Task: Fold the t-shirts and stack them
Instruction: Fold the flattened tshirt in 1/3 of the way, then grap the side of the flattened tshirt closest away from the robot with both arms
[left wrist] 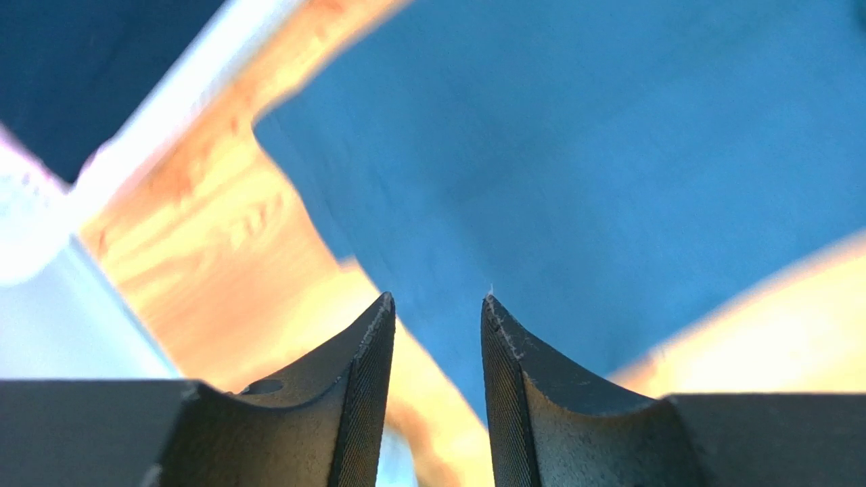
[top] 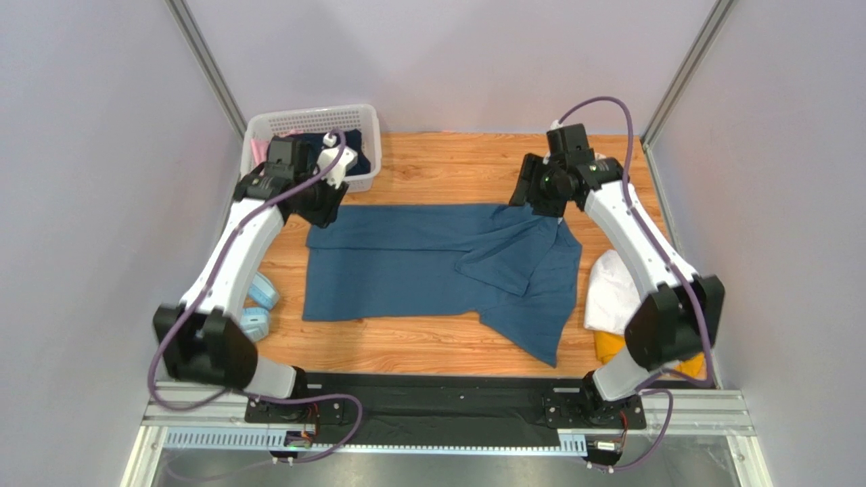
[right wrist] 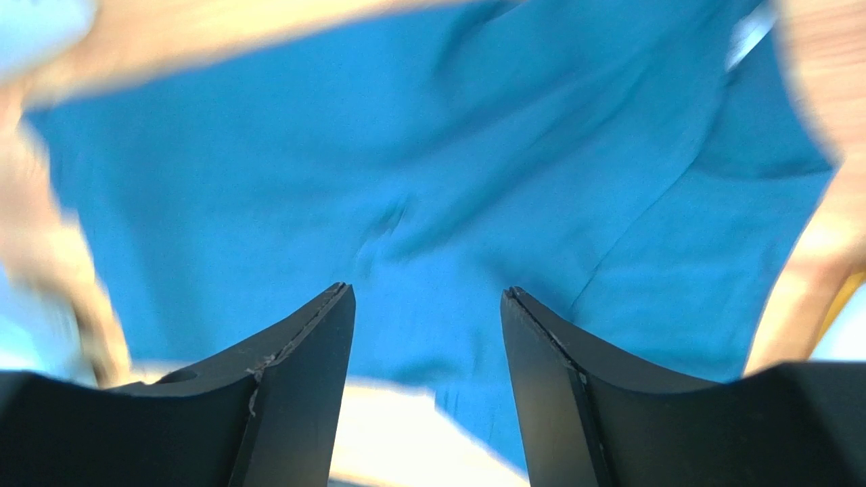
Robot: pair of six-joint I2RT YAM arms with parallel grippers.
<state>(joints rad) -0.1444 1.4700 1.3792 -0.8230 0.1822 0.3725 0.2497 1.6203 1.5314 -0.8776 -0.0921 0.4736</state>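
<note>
A large teal-blue t-shirt lies spread on the wooden table, its right part rumpled and folded over itself. My left gripper hovers over the shirt's far left corner. In the left wrist view it is open, with the teal cloth and wood seen past the fingers. My right gripper hangs above the shirt's far right edge. The right wrist view shows it open and empty over the teal cloth. A folded white t-shirt rests on a mustard-yellow one at the right.
A white lattice basket holding dark cloth stands at the far left, just behind my left gripper. Two pale-blue rounded items lie by the table's left edge. Bare wood shows behind the shirt, and grey walls close in the sides.
</note>
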